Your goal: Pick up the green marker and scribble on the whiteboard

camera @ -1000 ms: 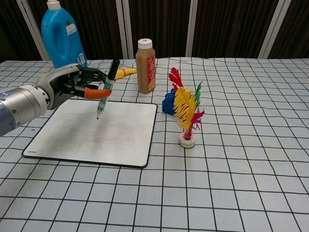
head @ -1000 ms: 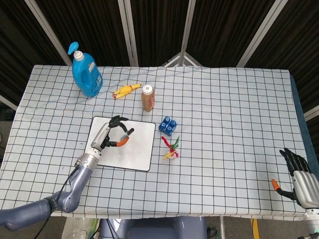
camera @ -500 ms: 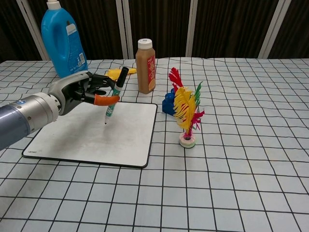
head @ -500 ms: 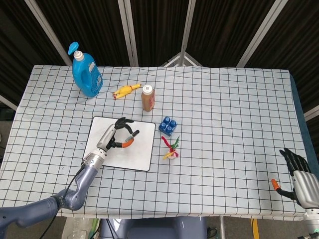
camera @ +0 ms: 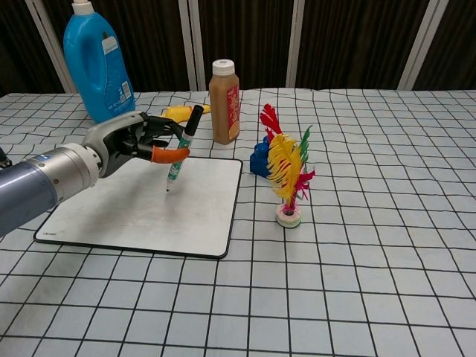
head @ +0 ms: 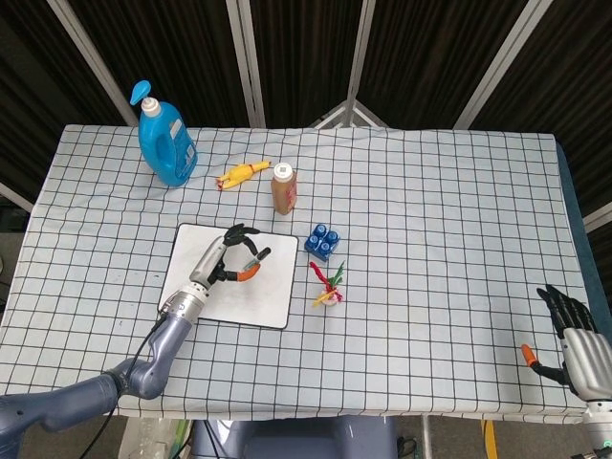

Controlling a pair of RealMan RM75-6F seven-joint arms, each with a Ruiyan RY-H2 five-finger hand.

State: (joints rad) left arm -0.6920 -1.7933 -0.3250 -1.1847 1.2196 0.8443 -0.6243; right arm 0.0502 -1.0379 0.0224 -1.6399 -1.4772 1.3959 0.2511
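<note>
only the head view shows the right hand [head: 574,335], fingers spread, empty; left hand [camera: 134,141] grips 1 green marker [camera: 181,147] over 1 whiteboard [camera: 111,216].

I see a surface [head: 440,239] under a white cloth with a black grid. At its far left corner stands a blue detergent bottle [head: 165,136] — upright, cap on. Near it lies a yellow rubber chicken [head: 241,174], and just beside that stands a brown bottle with a white cap [head: 283,188]. Closer to me sits a blue toy block [head: 323,241], and right by it a feathered shuttlecock [camera: 286,177] — red, yellow and green plumes standing up from a small white base.
</note>
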